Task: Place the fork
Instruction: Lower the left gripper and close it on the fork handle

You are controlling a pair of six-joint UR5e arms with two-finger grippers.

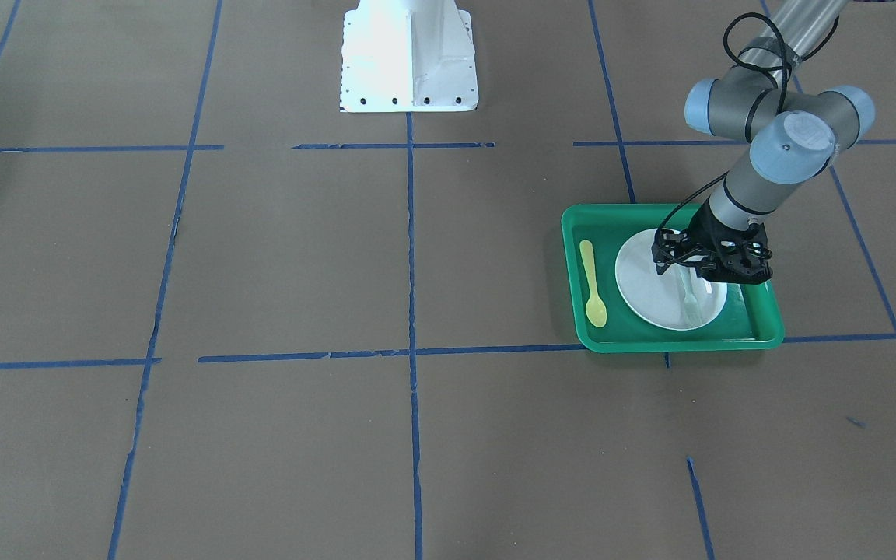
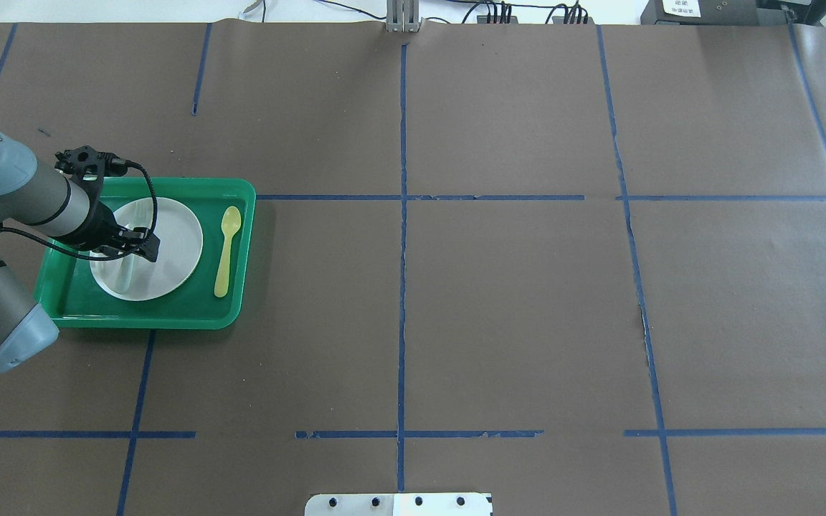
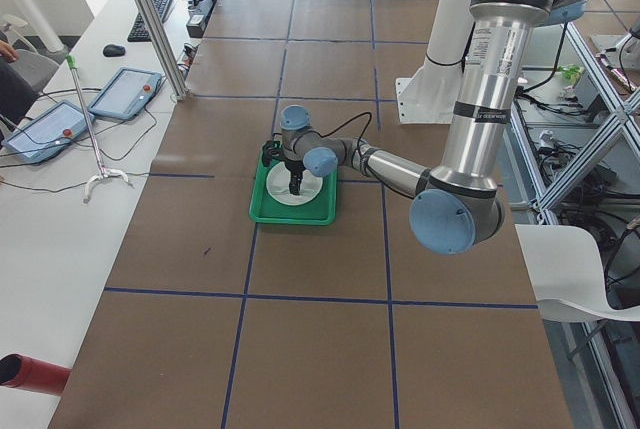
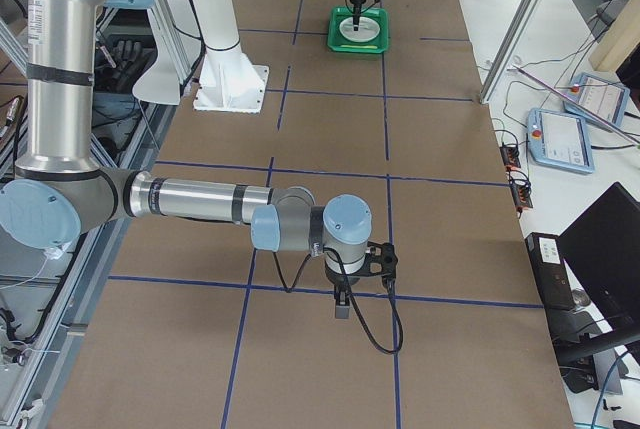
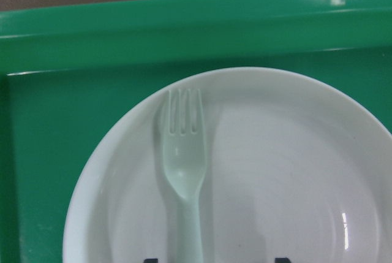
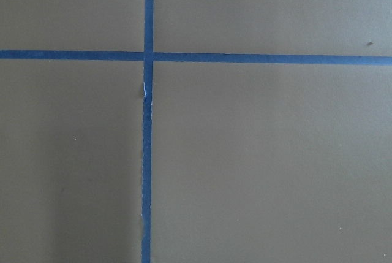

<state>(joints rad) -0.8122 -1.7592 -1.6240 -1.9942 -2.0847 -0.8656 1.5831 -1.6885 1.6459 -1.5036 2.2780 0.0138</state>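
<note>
The pale translucent fork (image 1: 690, 302) lies flat on a white plate (image 1: 650, 284) inside the green tray (image 1: 596, 222). In the left wrist view the fork (image 5: 184, 159) has its tines toward the plate's (image 5: 294, 171) far rim, and its handle runs down between my two fingertips. My left gripper (image 1: 697, 274) hovers low over the plate, open, its jaws wide on either side of the handle and apart from it. My right gripper (image 4: 340, 304) hangs over bare table far from the tray; I cannot tell whether it is open or shut.
A yellow plastic spoon (image 1: 592, 280) lies in the tray beside the plate, on the side toward the table's middle. The tray's raised rim (image 5: 184, 24) surrounds the plate. The robot's white base (image 1: 409, 54) stands at the table's edge. Blue tape lines cross the brown table.
</note>
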